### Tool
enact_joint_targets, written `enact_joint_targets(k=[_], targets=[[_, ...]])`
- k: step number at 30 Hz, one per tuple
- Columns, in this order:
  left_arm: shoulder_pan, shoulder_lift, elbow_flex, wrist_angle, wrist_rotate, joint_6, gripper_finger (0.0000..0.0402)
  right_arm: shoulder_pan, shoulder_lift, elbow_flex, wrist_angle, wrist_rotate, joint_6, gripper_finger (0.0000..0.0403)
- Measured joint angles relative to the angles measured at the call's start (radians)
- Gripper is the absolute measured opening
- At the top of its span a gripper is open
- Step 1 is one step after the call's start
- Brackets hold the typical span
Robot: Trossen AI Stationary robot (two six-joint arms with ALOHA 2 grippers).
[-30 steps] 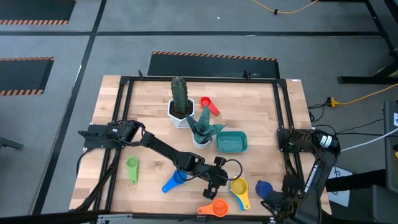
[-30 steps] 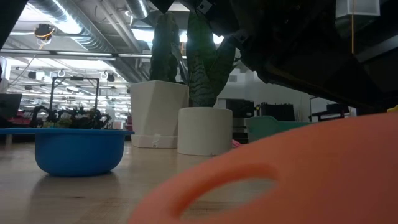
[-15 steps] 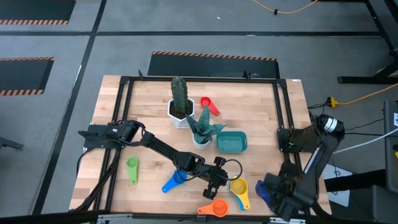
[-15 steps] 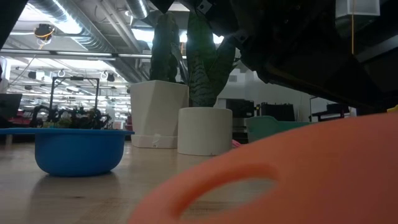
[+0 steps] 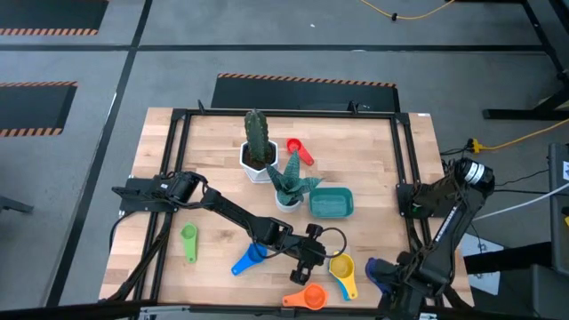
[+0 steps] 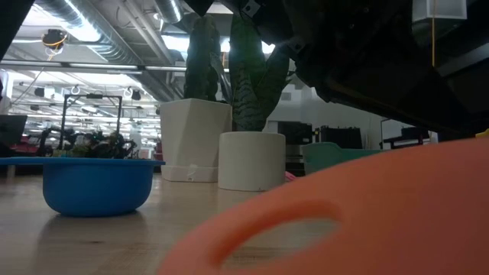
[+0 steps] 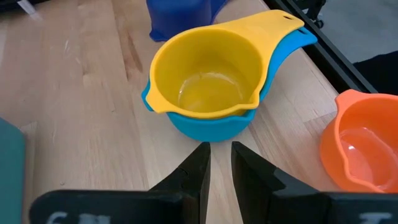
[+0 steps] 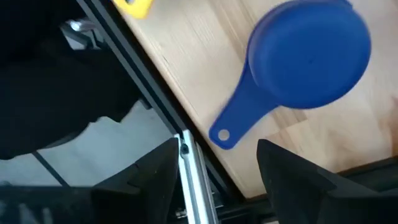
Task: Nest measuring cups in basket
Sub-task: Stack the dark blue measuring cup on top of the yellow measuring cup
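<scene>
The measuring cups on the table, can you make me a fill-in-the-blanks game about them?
1. The yellow cup sits nested inside a light ____ cup.
2. The basket holds ____ measuring cups.
3. The red cup lies next to the ____ pot.
4. The dark blue cup lies bowl side ____.

Missing words: blue; no; cactus; down
</scene>
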Motion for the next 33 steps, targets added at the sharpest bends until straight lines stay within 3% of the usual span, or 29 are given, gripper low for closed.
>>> enact_joint_targets(k=[6,16,33], targets=[[0.000,0.000,0.000,0.000,0.000,0.000,0.0057,0.034,0.061,0.000,-0.003,-0.054,0.085,0.0222],[0.000,0.000,0.000,0.000,0.000,-0.004,0.0057,0.042,0.164,-0.001,0.019,-0.054,0.102,0.0223],[0.000,0.000,0.000,0.000,0.000,-0.004,0.0057,0.043,0.213,-0.001,0.066,-0.053,0.109,0.0223]])
